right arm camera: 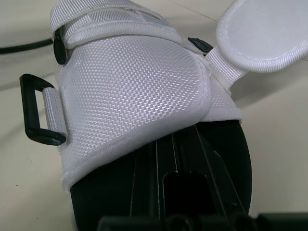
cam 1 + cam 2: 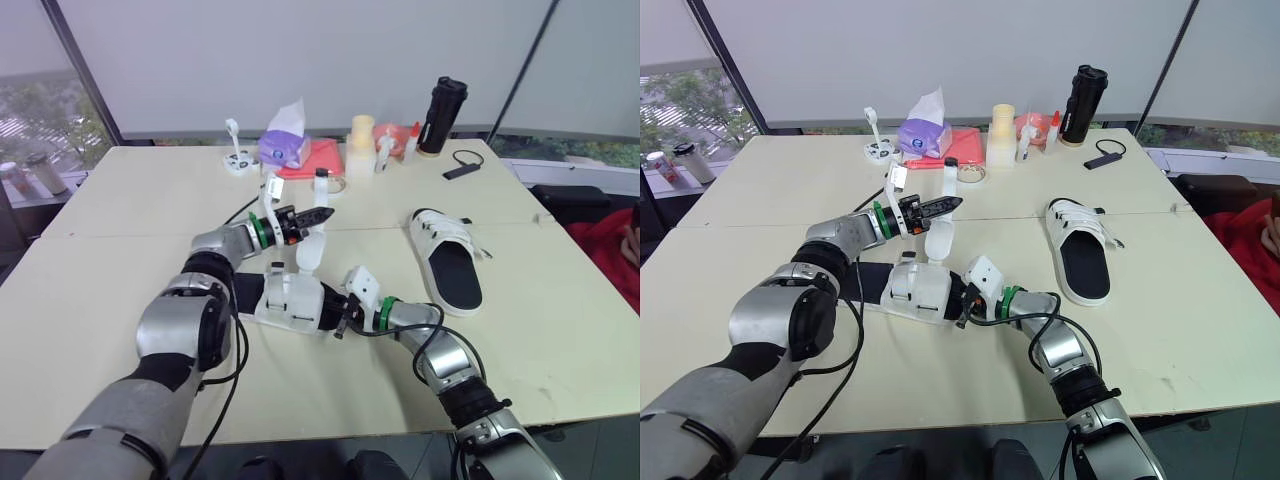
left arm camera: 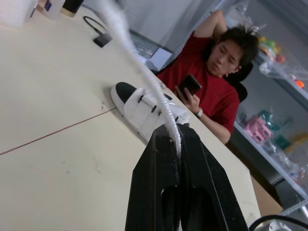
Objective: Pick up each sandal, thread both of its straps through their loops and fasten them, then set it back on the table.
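Note:
One white sandal with a black sole [image 2: 290, 300] lies at the table's middle, near the front. My right gripper [image 2: 345, 318] is shut on its near end; the right wrist view shows the fingers [image 1: 178, 144] under the woven white upper [image 1: 130, 91], with a black loop [image 1: 33, 118] at the side. My left gripper [image 2: 322, 214] hovers above the sandal, shut on the middle of a white strap [image 2: 308, 250] pulled upward; the pinched strap [image 3: 166, 115] runs out between the fingers. The second sandal [image 2: 447, 258] rests flat to the right, straps unfastened.
Along the far edge stand a purple tissue pack [image 2: 285, 148], a red cloth [image 2: 318, 158], a cream cylinder [image 2: 361, 135], small bottles and a black flask [image 2: 442, 115]. A black device [image 2: 463, 167] lies nearby. A person in a red shirt [image 3: 211, 91] sits off the right side.

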`<action>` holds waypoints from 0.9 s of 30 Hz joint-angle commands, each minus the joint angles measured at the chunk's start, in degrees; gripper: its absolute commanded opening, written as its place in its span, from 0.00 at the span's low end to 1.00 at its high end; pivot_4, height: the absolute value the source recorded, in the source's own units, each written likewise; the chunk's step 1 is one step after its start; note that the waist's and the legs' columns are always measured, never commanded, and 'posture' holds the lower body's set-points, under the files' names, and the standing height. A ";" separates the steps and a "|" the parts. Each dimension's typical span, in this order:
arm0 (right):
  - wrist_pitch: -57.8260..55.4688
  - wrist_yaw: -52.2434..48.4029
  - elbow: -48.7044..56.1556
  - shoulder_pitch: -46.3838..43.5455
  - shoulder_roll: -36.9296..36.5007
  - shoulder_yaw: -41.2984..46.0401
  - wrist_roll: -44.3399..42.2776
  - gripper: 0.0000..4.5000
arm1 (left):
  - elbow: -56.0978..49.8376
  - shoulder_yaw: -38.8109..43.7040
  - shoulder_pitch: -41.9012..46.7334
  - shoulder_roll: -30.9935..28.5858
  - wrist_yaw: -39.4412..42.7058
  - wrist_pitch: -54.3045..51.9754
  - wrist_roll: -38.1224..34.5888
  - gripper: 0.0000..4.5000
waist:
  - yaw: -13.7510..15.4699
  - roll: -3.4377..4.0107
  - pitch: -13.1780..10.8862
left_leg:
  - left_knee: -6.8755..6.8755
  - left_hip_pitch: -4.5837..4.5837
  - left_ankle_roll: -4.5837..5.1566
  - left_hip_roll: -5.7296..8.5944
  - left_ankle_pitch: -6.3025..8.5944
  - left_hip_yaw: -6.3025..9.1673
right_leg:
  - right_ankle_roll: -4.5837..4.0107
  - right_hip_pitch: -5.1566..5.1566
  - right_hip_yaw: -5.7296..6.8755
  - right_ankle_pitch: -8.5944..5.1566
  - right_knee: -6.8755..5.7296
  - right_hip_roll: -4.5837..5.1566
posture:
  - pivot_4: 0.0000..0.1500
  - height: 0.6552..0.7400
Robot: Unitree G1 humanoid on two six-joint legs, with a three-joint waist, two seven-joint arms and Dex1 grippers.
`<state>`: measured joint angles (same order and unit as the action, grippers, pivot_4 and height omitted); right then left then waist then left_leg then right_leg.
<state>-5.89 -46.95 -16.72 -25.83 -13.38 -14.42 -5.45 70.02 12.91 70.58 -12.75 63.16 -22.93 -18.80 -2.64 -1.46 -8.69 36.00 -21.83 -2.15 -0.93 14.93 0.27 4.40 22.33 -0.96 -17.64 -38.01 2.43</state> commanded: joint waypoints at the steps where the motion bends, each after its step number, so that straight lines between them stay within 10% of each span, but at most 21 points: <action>1: -2.04 -0.44 -3.89 1.89 0.30 -2.86 2.19 0.00 | -8.95 -3.03 -0.51 -1.21 4.41 8.46 2.34 0.02 | -0.01 0.00 0.00 | 0.00 0.00 0.00 0.00 0.00 0.00 | 0.00 0.01 0.00 0.00 0.00 0.00 | 1.00 1.00; 8: -1.43 -0.93 -4.67 1.83 0.11 -2.99 2.27 0.00 | -31.87 -17.15 -18.31 -4.69 9.71 30.60 12.79 0.02 | 0.14 0.07 0.03 | -0.09 0.21 -0.02 -0.04 0.00 -0.03 | -0.01 -0.11 -0.26 0.00 -0.02 0.11 | 1.00 1.00; 14: -0.70 -1.26 -5.70 1.20 0.67 -3.36 2.42 0.00 | -26.46 -21.18 -24.09 -10.12 1.98 76.00 22.03 0.02 | 0.17 0.06 0.05 | -0.05 0.27 0.00 -0.08 0.00 -0.04 | -0.04 -0.15 -0.29 0.02 -0.02 0.19 | 1.00 1.00; 20: -0.12 -1.58 -6.41 0.98 0.59 -3.40 2.54 0.00 | -16.19 -19.71 -18.83 -13.98 -15.95 104.22 38.95 0.02 | 0.13 0.05 0.05 | -0.04 0.31 0.03 -0.07 0.02 -0.08 | -0.05 -0.18 -0.26 0.03 -0.03 0.24 | 1.00 1.00; 27: 0.08 -1.83 -6.97 0.43 0.60 -3.40 2.68 0.00 | -19.63 -20.06 -16.48 -18.34 -47.63 105.80 68.56 0.02 | 0.13 0.05 0.05 | -0.02 0.30 0.04 -0.07 0.02 -0.10 | -0.03 -0.18 -0.19 0.03 -0.07 0.16 | 1.00 1.00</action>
<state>-4.08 -48.13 -19.74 -27.26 -13.19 -14.62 -5.29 52.93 -7.27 52.19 -29.71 24.04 83.27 43.22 -2.51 -1.41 -8.65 35.98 -21.53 -2.10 -1.00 14.95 0.16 4.37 22.15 -1.15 -17.61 -38.09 2.59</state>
